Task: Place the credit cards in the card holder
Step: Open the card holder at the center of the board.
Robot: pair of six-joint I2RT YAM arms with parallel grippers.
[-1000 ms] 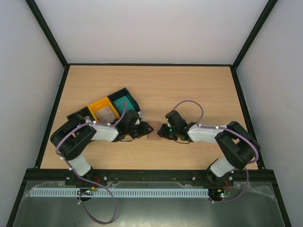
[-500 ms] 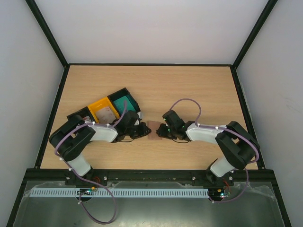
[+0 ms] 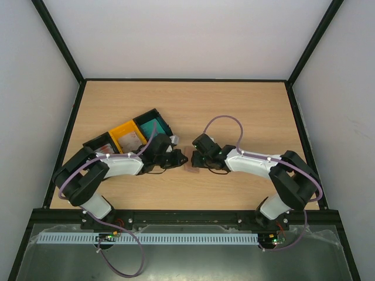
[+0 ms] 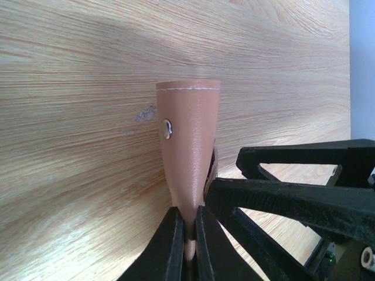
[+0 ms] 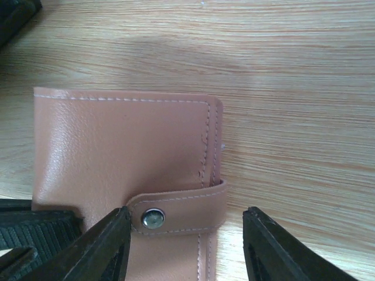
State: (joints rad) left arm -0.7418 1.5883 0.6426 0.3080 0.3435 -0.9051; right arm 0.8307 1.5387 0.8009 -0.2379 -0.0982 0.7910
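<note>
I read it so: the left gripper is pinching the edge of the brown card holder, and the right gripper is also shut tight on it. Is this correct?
One part is wrong. The left gripper does pinch the card holder, but the right gripper is open, not shut. The right wrist view shows its fingers standing apart, with the holder's snap strap between them.

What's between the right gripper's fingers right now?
The snap tab of the card holder, metal stud showing, lies between the open fingers of the right gripper. The right wrist view shows it.
</note>
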